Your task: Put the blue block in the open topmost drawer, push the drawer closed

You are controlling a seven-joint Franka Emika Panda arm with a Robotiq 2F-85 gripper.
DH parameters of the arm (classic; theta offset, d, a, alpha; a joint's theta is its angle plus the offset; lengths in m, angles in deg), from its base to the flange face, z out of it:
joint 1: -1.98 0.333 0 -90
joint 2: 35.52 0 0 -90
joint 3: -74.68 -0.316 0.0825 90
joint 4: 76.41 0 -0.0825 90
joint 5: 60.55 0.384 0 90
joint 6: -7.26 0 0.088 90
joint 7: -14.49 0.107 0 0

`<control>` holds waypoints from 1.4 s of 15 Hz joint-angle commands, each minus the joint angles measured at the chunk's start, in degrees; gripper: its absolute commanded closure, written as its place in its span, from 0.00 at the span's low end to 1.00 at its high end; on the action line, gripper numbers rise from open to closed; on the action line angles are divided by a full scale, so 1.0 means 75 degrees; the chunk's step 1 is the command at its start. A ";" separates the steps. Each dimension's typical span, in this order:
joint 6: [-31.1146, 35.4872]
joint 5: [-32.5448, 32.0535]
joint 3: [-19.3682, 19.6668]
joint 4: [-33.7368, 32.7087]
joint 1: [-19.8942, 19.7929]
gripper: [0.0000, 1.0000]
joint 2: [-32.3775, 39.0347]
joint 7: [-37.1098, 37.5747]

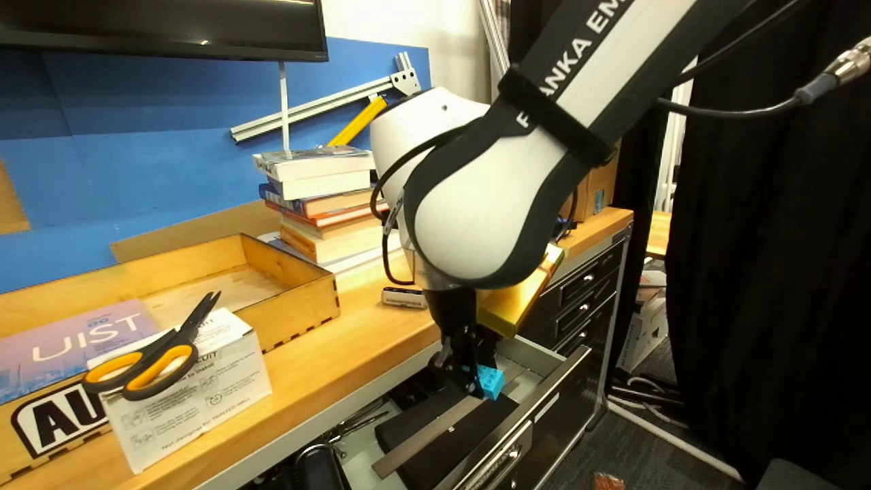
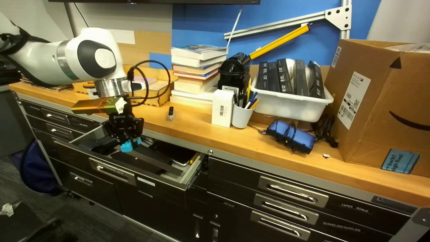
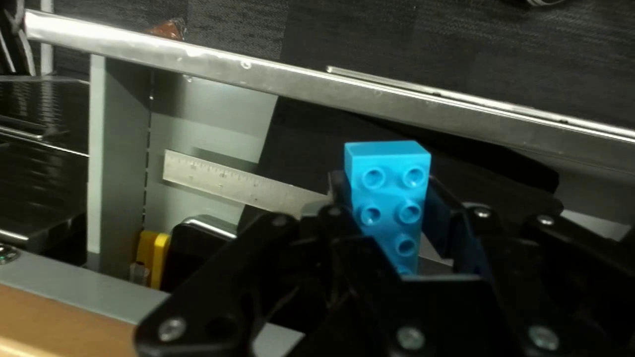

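Blue studded block (image 1: 491, 382) pinched in your hand (image 3: 389, 203), over the open top drawer (image 3: 278, 77).

Your hand is clamped on the block, one finger along each side; in the wrist view the studs face the camera and one end pokes past the fingertips. The drawer stands pulled out from the workbench cabinet (image 2: 144, 208). Both exterior views put the block over the drawer's inside, though you cannot tell how high above the contents. In the drawer: steel ruler (image 3: 213, 178) lying across a flat black item (image 3: 307, 139); yellow item (image 3: 159, 260), part hidden, by the drawer's end wall. Above and behind the drawer you have the wooden surface (image 2: 195, 124), carrying a stack of books (image 2: 196, 70).
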 commanded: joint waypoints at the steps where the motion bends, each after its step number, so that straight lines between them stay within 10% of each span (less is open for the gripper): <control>1: 0.0552 -0.0232 -0.0199 -0.0086 0.0105 0.87 0.0444 0.0664; 3: 0.0658 -0.0357 -0.0234 -0.0259 0.0195 0.87 0.0722 0.0941; 4: 0.0633 -0.0406 -0.0235 -0.0338 0.0239 0.37 0.0829 0.1013; 10: 0.0300 0.0195 -0.0143 -0.0128 0.0089 0.00 0.0406 0.0484; 21: -0.0818 0.0246 0.0300 0.0926 -0.0495 0.00 0.0044 0.1020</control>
